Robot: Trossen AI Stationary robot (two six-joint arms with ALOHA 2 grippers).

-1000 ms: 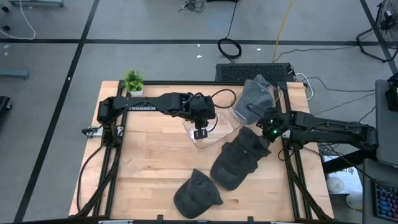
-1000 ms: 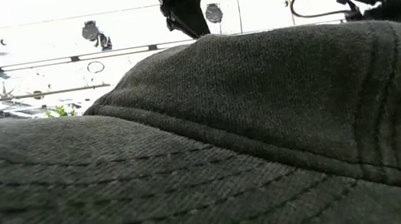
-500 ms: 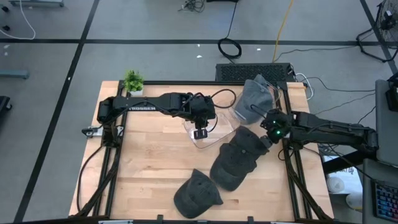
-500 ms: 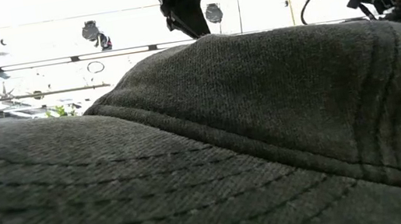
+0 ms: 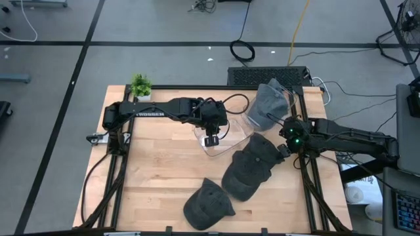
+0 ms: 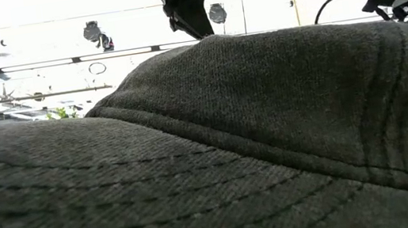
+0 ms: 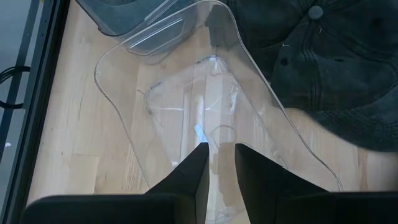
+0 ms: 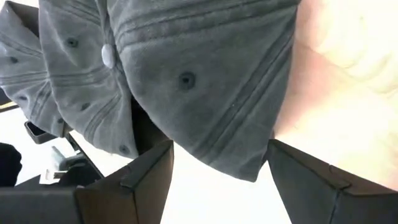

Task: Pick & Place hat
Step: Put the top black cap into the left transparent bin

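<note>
Two dark grey hats (image 5: 252, 167) lie overlapped at the table's right. A third (image 5: 207, 206) lies by the near edge and fills the low view (image 6: 209, 153). A lighter grey hat (image 5: 269, 105) rests at the far right corner. My left gripper (image 7: 221, 158) hangs mid-table over a clear plastic container (image 5: 226, 139), its fingers a narrow gap apart. My right gripper (image 8: 221, 168) stands partly open just above the far right edge of the dark hats (image 8: 205, 81), and I see it touch nothing. My left gripper holds nothing, slanting down from the table's left. The container rests on the table.
A small potted plant (image 5: 140, 85) stands at the far left corner. Black frame rails (image 5: 308, 183) run along the table's sides. A second clear container (image 7: 124, 18) lies beyond the first. Bare wood (image 5: 157, 170) stretches over the table's left and near middle.
My right gripper has drawn back toward the table's right edge, away from the dark hats, and rolled somewhat as it went; it has stayed open. The hats have not moved.
</note>
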